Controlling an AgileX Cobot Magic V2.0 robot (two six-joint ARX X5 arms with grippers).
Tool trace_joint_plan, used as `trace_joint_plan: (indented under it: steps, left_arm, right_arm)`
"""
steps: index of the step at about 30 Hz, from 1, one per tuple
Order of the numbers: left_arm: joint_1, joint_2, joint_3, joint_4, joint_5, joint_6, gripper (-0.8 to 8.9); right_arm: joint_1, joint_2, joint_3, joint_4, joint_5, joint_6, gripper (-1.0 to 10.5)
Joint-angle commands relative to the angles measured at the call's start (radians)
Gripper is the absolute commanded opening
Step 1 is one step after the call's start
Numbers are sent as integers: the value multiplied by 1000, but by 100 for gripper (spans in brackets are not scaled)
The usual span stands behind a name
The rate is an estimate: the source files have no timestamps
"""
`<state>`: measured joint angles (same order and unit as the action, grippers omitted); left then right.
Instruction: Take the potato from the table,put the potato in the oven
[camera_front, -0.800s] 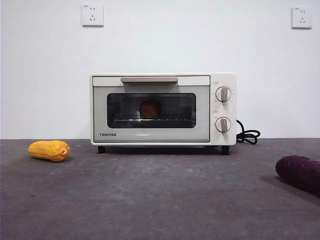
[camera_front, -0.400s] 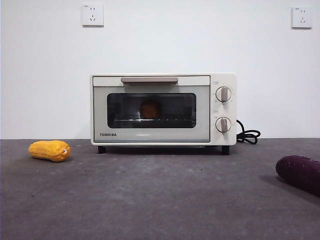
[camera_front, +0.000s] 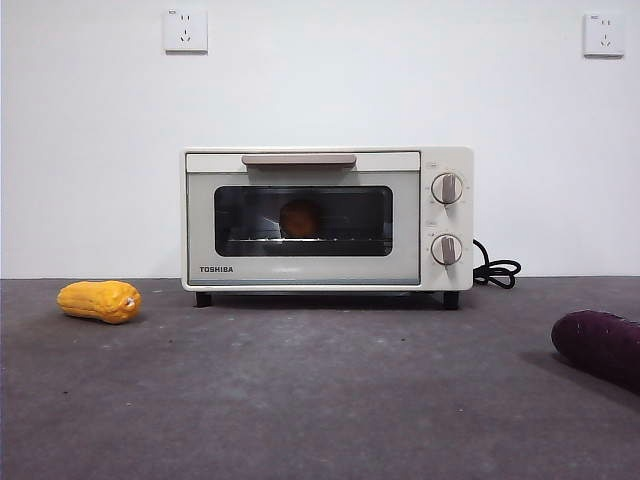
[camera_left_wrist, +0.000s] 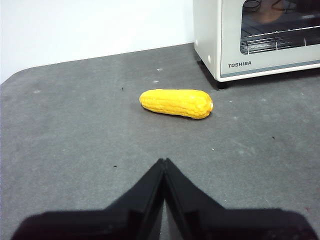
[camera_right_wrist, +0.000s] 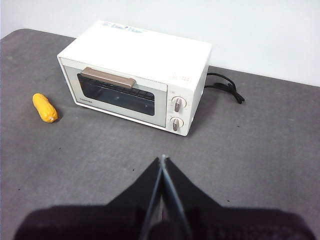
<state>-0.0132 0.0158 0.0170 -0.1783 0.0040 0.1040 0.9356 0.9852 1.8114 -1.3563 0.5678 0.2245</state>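
We see one potato (camera_front: 300, 218) on the rack inside the one oven (camera_front: 326, 218), behind its shut glass door, well away from both hands. Our left hand (camera_left_wrist: 164, 162), closed and empty, hangs over the counter (camera_front: 320, 390) with one yellow corn cob (camera_left_wrist: 176, 103) lying ahead of it beside the oven's corner. Our right hand (camera_right_wrist: 163, 159), also closed and empty, sits high and back from the oven front, and one purple oblong vegetable (camera_front: 598, 346) lies on the counter apart from everything else.

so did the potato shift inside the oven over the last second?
No. The potato sits at the same spot behind the oven door glass, still on the rack below the middle of the bar handle.
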Motion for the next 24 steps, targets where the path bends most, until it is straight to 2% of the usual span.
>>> trace_joint_plan:
  steps: [1,9,15,17,20,24]
  left_arm:
    - [4,0,-9,11,3,-6,-4]
    - [4,0,-9,11,3,-6,-4]
    - [4,0,-9,11,3,-6,-4]
    - [4,0,-9,11,3,-6,-4]
    - [4,0,-9,11,3,-6,-4]
    - [4,0,-9,11,3,-6,-4]
  right_arm:
    - [1,1,-8,-21,2,7,2]
    - [-2,1,-8,-21,11,6,2]
    - [-53,-2,-9,-19,118,-72,2]
    - [-115,-2,-10,-19,140,-71,2]
    - [-253,-14,-27,24,126,-73,2]
    - [-452,-80,-153,225,46,-79,2]
